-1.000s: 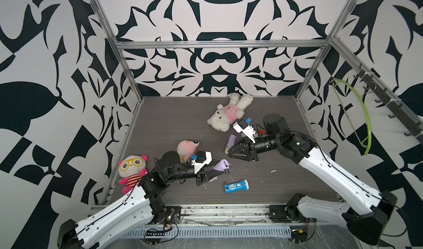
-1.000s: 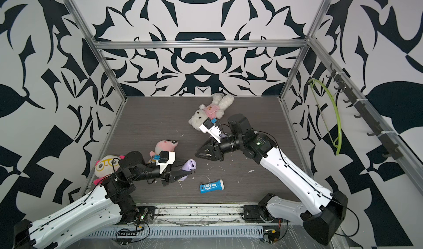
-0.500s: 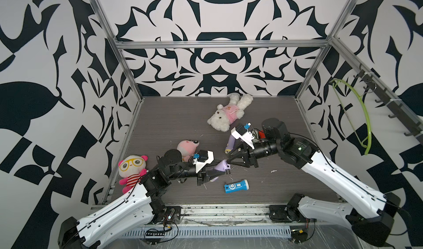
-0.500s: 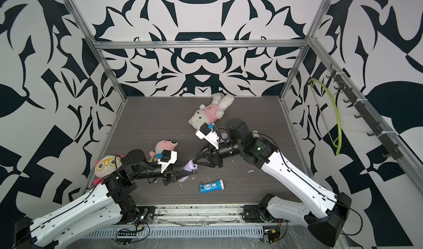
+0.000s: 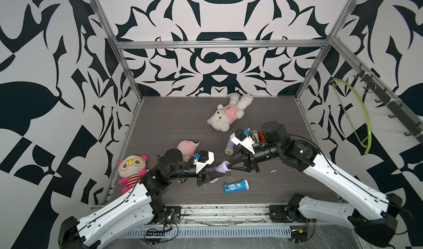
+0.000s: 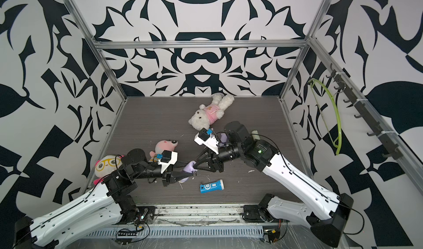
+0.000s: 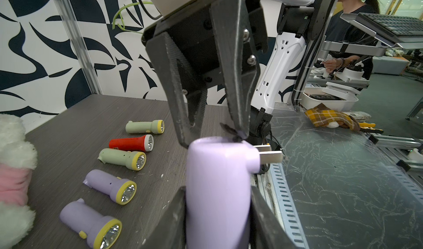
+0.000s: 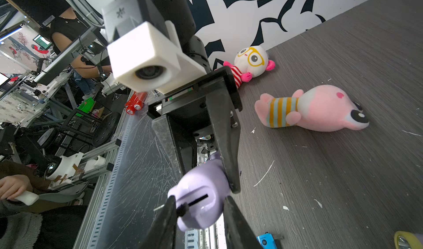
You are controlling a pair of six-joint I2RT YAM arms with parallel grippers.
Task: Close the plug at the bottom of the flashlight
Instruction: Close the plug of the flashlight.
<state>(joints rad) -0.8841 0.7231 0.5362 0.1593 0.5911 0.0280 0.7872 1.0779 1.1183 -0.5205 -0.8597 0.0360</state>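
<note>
Flashlight is sitting clamped in your left gripper near the front edge of the table, bracing it while your right gripper, jaws parted, is straddling the end bearing its plug.

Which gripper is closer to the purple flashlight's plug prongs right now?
Right. The right gripper straddles the purple flashlight's bottom end, with one finger beside the prongs. The left gripper clamps the body, farther from them.

Shot from high at the front in both top views, angled down over the whole table; from each wrist, close in and facing opposite ways, meeting on the lilac flashlight shared by all four.
</note>
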